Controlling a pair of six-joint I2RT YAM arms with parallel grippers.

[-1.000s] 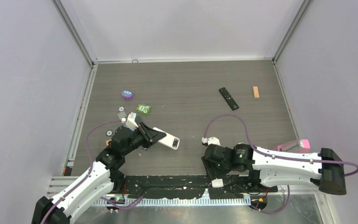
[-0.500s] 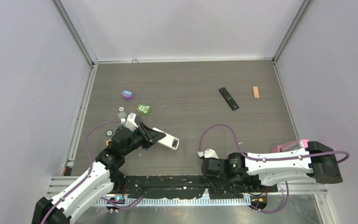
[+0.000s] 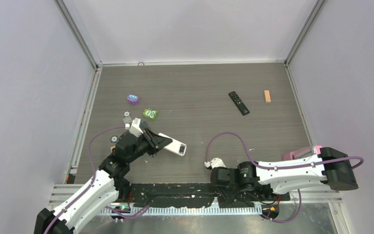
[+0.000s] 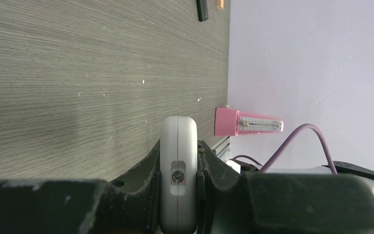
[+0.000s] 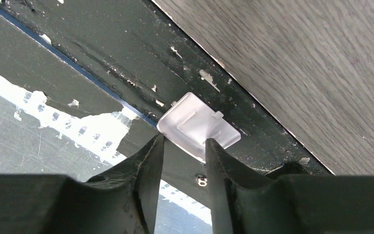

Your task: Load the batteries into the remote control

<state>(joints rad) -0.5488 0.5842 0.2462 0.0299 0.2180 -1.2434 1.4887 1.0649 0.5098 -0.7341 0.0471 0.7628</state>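
My left gripper (image 3: pixel 152 142) is shut on a white remote control (image 3: pixel 173 146), held flat well above the table; its end face with a small metal contact shows between the fingers (image 4: pixel 177 163). At the table's near edge my right gripper (image 5: pixel 182 146) stands open, pointing down at the black strip (image 5: pixel 126 53). Its fingertips (image 5: pixel 152 148) straddle the near end of a small translucent white cover (image 5: pixel 199 126) lying flat there. The right gripper (image 3: pixel 222 184) hides that cover in the top view. No batteries show in any view.
A black remote (image 3: pixel 239 103) and an orange block (image 3: pixel 267 96) lie at the back right. A purple toy (image 3: pixel 133 99), a green toy (image 3: pixel 150 113) and small round discs (image 3: pixel 125 117) sit at the left. A pink box (image 3: pixel 303 153) stands by the right arm.
The right arm has drawn back to the near edge and dropped over the cover on the black strip, its jaws narrowing. The left arm with the white remote has barely moved.
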